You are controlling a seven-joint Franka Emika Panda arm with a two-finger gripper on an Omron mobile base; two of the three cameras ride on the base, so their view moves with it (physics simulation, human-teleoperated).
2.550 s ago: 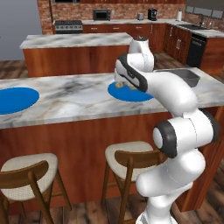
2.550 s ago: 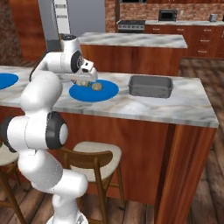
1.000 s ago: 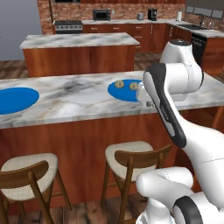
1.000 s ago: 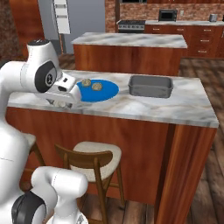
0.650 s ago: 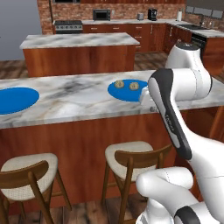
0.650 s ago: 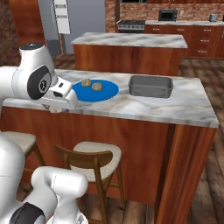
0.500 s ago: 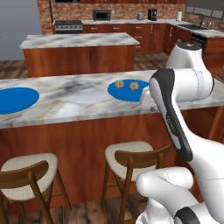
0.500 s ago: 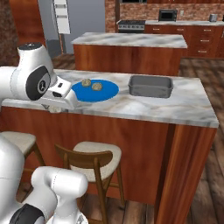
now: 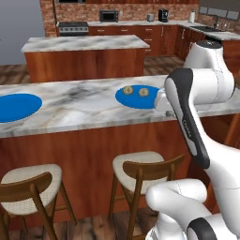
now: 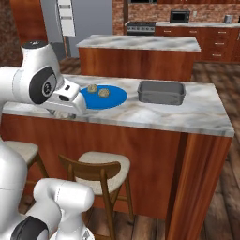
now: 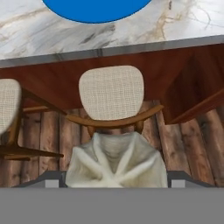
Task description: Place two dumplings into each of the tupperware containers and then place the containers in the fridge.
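Two tan dumplings [image 10: 92,88] [image 10: 105,93] lie on a round blue plate [image 10: 115,99] on the marble counter; the left base view shows them too [image 9: 128,89] [image 9: 144,92]. My gripper [image 10: 59,113] hangs over the counter's front edge, left of the plate, pointing down. It is shut on a third dumpling [image 11: 116,161], a wrinkled cream lump that sits between the jaws in the hand view. A grey rectangular tupperware container [image 10: 161,92] stands right of the plate with nothing showing in it. The grey fridge [image 10: 51,28] stands far back on the left.
A second blue plate [image 9: 14,107] lies further left on the counter. Wooden stools [image 9: 140,166] [image 9: 29,185] stand under the counter's front edge, one straight below the hand [image 11: 111,92]. A second island [image 10: 138,54] lies behind.
The arm has pulled back from the blue plate to the counter's front edge, carrying the dumpling. Over the last half second it has barely moved.
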